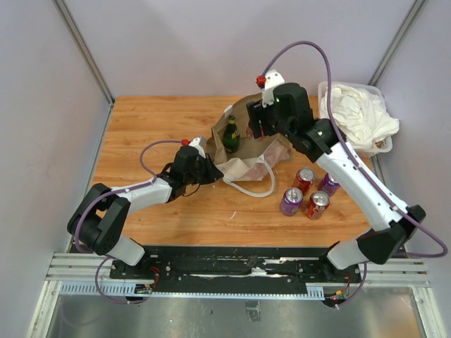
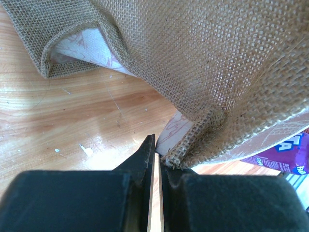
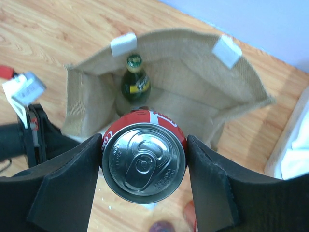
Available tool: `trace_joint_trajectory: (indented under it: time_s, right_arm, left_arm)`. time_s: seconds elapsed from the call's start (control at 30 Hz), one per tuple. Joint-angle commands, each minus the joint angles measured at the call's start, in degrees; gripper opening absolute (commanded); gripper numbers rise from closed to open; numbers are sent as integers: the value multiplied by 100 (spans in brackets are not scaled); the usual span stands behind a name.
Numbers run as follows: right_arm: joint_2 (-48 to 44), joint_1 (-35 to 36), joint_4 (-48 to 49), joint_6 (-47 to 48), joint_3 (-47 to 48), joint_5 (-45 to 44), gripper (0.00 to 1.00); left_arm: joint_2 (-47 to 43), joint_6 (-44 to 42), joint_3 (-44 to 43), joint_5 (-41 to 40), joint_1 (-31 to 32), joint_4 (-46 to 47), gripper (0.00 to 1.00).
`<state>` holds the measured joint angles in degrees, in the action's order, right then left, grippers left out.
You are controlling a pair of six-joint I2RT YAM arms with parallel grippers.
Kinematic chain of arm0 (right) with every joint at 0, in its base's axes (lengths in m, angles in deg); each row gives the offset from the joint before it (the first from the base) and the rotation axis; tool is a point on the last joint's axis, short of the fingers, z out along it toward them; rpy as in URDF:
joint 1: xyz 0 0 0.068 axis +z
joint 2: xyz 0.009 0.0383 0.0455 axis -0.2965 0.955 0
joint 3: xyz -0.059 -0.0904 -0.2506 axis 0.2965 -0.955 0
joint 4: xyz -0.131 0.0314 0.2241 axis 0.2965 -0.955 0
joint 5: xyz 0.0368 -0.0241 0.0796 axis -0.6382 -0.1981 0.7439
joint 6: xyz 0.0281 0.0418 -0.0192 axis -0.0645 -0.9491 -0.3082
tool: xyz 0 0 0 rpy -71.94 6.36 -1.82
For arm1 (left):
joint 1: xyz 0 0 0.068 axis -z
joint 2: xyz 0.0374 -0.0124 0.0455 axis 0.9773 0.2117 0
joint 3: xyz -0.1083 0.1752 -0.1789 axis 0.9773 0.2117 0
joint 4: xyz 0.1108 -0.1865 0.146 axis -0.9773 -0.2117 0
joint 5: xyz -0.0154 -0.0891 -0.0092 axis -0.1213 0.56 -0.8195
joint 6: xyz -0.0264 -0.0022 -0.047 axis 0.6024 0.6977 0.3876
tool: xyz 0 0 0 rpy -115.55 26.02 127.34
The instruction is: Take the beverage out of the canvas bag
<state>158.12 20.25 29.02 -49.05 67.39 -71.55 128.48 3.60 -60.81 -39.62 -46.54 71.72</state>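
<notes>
Currently the rigid can (image 3: 143, 169) is gripped sidewise by the right tool (image 3: 143, 145) above the soft canvas bag (image 3: 188, 96), pinched by the left tool (image 2: 155, 152).

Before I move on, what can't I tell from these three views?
Top view: the right pincer partly covers the red can it holds.
Right wrist: that can hides the base of the green bottle and some floor of the canvas bag.
Left wrist: bag interior unseen; purple can cut off by the right edge.
</notes>
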Motion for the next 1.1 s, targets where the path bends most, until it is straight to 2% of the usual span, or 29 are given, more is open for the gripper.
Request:
trace_joint_trajectory:
  time_s: [0.0, 0.2, 0.47, 0.7, 1.07]
  right_arm:
    - [-895, 24, 216, -208, -762, -511, 1]
    - [-1771, 29, 167, -340, -1898, -1133, 1]
    - [-1857, -53, 269, -498, -2693, -1480, 1]
    - [-1660, -398, 615, -697, -3248, -1326, 1]
    - [-1174, -893, 1126, -894, -3795, -574, 1]
  left_arm:
    - [101, 28, -44, -48, -39, -41, 9]
    - [59, 54, -6, -69, -39, -21, 9]
    - [-34, 74, 45, -95, -39, -49, 9]
    - [-92, 45, 83, -131, -37, -98, 9]
    - [-107, 65, 142, -131, -39, -66, 9]
